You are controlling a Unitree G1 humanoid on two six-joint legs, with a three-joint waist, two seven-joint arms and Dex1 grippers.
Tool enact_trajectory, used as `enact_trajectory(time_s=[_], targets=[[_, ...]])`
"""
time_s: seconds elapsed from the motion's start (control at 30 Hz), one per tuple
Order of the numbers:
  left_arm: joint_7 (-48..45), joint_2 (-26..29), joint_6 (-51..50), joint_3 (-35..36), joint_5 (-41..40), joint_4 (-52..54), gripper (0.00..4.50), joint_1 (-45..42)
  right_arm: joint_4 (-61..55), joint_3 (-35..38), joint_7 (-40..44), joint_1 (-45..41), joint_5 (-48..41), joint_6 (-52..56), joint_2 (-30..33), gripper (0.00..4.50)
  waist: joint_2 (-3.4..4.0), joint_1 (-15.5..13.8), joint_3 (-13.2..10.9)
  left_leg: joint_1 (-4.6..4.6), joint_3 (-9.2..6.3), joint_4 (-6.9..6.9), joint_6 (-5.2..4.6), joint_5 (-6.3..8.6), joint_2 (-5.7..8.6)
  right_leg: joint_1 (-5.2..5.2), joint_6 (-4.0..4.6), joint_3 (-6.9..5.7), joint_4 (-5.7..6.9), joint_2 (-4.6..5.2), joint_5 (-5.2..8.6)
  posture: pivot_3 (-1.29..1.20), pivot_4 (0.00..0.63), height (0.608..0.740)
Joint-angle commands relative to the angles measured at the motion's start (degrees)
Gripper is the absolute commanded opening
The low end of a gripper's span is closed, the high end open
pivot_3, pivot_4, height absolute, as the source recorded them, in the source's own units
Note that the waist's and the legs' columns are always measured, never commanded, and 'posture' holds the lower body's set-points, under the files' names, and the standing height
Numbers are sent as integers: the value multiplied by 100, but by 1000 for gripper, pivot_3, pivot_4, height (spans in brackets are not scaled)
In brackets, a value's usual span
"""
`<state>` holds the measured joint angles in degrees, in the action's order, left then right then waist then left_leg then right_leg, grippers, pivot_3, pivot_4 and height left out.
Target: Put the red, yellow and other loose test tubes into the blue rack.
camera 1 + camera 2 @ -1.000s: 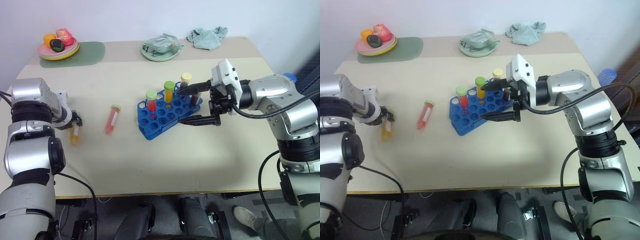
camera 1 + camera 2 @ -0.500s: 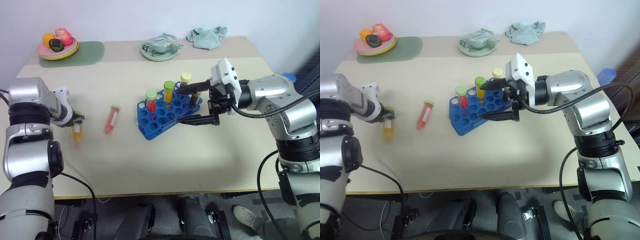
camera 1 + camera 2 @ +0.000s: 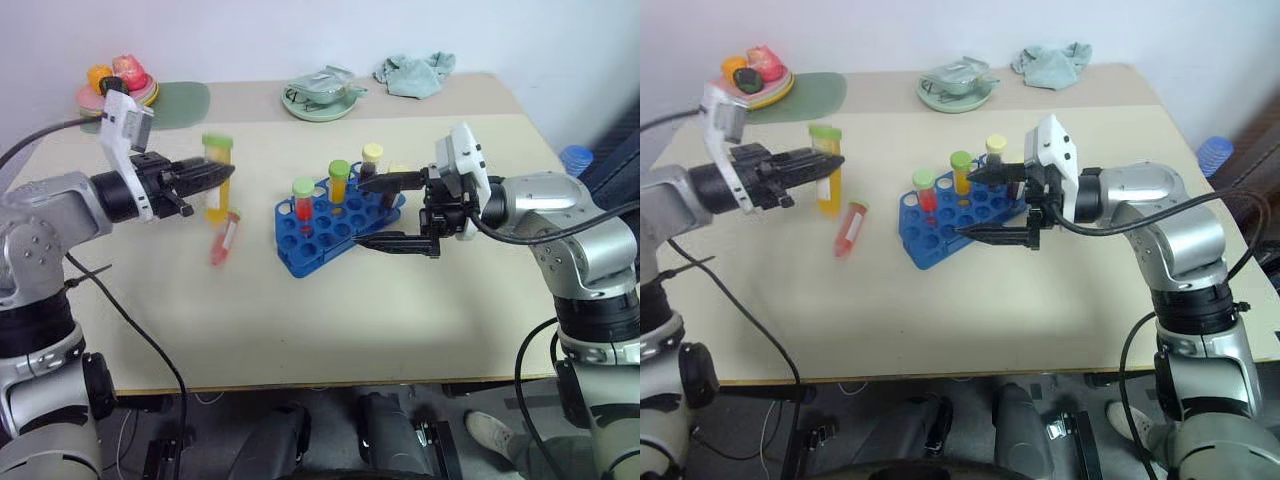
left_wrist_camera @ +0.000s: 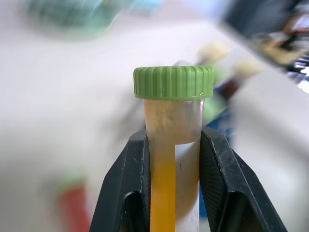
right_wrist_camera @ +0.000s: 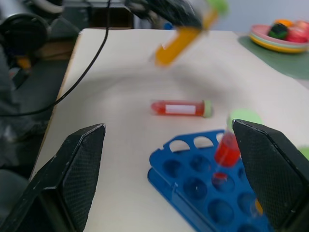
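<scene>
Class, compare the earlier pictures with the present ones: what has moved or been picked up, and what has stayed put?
The left gripper has lifted the yellow tube off the table and swung it up and toward the blue rack, shut on it. Unchanged: the red tube lying on the table, the four tubes standing in the rack, and the open right gripper beside the rack.

1. My left arm: raised over the table, reaching inward toward the right; wrist roughly level.
2. My left gripper (image 3: pixel 212 172): fingers clamped on a held tube.
3. My right arm: bent inward, pointing left.
4. My right gripper (image 3: pixel 368 213): fingers spread wide, holding nothing.
</scene>
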<state>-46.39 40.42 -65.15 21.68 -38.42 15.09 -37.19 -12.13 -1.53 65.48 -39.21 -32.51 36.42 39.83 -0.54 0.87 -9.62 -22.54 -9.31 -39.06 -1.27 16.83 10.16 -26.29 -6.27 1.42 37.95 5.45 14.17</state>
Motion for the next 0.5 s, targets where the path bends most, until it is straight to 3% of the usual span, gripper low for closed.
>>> enact_trajectory(time_s=[0.03,0.23,0.33,0.5], targets=[[-572,-78,1183,-338,-2,259,756,232,-499,419,-442,291,-199,142,37,4320,-1,-18,0,2,2,-1,1,0,0,1,1,1,0,0,0,0,150,740],[-1326,-710,2973,-1327,430,-599,756,-122,-1247,970,-1377,1174,-393,423,-67,4320,-4,-160,1,4,3,-3,-7,4,0,16,1,-2,-13,3,-1,0,150,740],[-1563,-1146,3057,-1418,75,-1065,756,-475,-1587,1092,-1727,1440,-493,546,-96,4320,-5,-162,1,3,2,-3,-7,4,0,16,1,-3,-15,2,-1,0,150,740],[-1690,-1714,3467,-1746,258,-1761,756,-810,-2118,1321,-2267,1797,-706,786,-78,4320,-4,-138,2,4,5,-1,-9,5,0,14,0,-2,-15,2,-2,0,150,740]])
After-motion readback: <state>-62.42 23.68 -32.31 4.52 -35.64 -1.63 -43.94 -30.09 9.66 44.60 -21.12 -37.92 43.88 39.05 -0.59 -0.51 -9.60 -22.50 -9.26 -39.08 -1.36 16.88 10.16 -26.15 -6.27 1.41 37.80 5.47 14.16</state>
